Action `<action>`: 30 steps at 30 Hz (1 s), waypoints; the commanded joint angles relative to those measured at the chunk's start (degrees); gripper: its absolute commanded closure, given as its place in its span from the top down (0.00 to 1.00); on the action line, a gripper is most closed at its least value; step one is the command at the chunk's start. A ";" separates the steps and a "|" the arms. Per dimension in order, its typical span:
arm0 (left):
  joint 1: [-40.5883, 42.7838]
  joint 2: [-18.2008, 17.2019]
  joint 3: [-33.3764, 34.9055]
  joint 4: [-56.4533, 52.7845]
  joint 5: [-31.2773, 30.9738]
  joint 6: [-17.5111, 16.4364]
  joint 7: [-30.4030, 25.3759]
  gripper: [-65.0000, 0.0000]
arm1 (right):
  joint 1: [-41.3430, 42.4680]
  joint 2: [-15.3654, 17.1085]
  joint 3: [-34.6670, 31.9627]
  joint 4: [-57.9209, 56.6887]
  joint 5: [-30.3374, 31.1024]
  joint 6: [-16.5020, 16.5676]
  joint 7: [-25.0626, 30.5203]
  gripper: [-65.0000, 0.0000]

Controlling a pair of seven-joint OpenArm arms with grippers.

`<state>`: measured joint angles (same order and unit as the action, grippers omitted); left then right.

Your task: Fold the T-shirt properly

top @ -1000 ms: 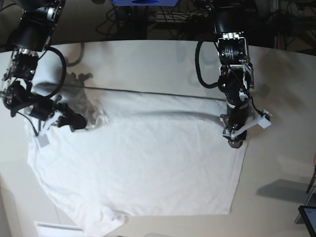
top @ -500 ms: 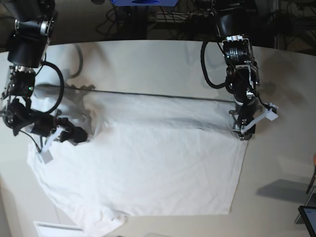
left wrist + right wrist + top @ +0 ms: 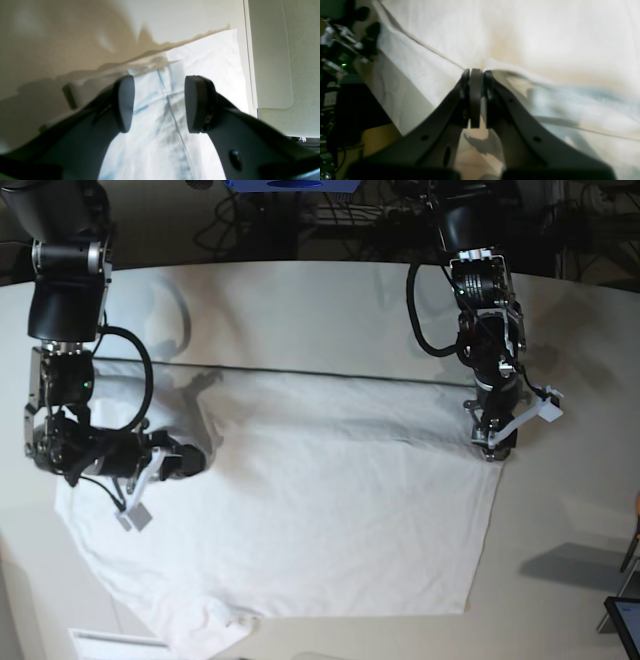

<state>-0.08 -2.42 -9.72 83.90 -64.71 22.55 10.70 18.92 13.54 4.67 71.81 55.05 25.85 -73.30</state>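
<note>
The white T-shirt (image 3: pixel 300 510) lies spread on the pale table (image 3: pixel 300 310), with its far edge folded over into a long straight band. My right gripper (image 3: pixel 188 461), at the left of the base view, is shut on a pinched ridge of the shirt (image 3: pixel 495 40); its jaws (image 3: pixel 476 75) are closed on the cloth. My left gripper (image 3: pixel 494 448), at the right of the base view, stands at the shirt's right edge. It is open (image 3: pixel 160 105), with a seamed part of the shirt (image 3: pixel 170 120) showing between its pads and nothing held.
A dark screen corner (image 3: pixel 625 625) and a chair leg (image 3: pixel 633 545) sit at the right edge. A white strip (image 3: pixel 110 643) lies at the table's near-left edge. Cables and stands (image 3: pixel 300 220) fill the space behind the table.
My right gripper has moved rightward and slightly nearer, dragging the shirt's left part with it. My left gripper shifted right to the shirt's edge a second ago and has since stayed there.
</note>
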 commanded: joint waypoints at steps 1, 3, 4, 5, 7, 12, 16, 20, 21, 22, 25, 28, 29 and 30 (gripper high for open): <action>-0.76 -0.44 0.00 1.25 0.05 -0.79 -0.90 0.49 | 1.96 0.66 0.12 0.94 0.29 0.13 1.96 0.00; -0.76 -0.44 0.00 1.25 0.05 -0.79 -0.81 0.49 | 2.14 0.66 0.12 0.94 -1.38 0.13 3.45 0.01; -0.76 -0.44 0.00 1.25 0.22 -0.79 -0.81 0.49 | 2.31 0.66 0.04 0.94 -2.08 0.13 3.80 0.01; -0.41 -0.44 0.00 1.25 0.22 -0.79 -0.81 0.49 | 2.31 0.66 0.04 0.94 -2.61 0.13 4.15 0.03; -0.14 -0.44 0.09 1.25 0.22 -0.88 -0.81 0.49 | 3.02 0.66 -0.05 0.94 -2.78 0.13 4.15 0.13; 0.21 -0.53 0.18 1.33 0.31 -0.96 -0.72 0.49 | 4.86 0.75 -3.30 1.20 -2.78 0.48 4.33 0.34; 1.35 -0.62 0.00 2.65 0.31 -1.05 -0.72 0.49 | 5.13 0.75 -6.20 1.29 -2.61 0.57 7.85 0.34; 2.76 -3.34 0.62 6.43 0.31 -1.05 -0.72 0.49 | 4.78 2.06 -6.29 3.22 -2.78 0.57 9.52 0.34; 3.37 -4.05 0.62 7.75 0.31 -1.05 -0.63 0.49 | 4.51 3.12 -6.29 5.24 -2.78 0.48 9.52 0.34; 3.81 -4.49 0.70 9.16 0.31 -1.05 -0.63 0.49 | 3.90 3.91 -6.20 7.18 -2.78 0.48 9.52 0.34; 4.78 -6.33 2.37 12.85 0.49 -1.14 -0.55 0.46 | 0.12 5.40 -3.66 15.44 -2.78 0.40 11.45 0.33; 5.22 -10.82 7.74 15.40 4.97 -1.14 -0.55 0.24 | -6.30 5.93 1.00 23.27 -2.78 0.13 14.35 0.18; 5.57 -12.40 10.02 15.93 7.96 -1.14 -0.55 0.12 | -8.68 5.93 3.03 24.85 -2.78 0.13 15.14 0.09; 5.92 -13.45 11.87 16.37 10.42 -1.14 -0.55 0.03 | -10.61 5.93 4.70 25.90 -2.78 0.13 15.58 0.03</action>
<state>6.33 -15.31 2.35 99.00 -54.17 22.13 11.40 7.35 18.50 8.64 96.86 51.88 25.89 -58.94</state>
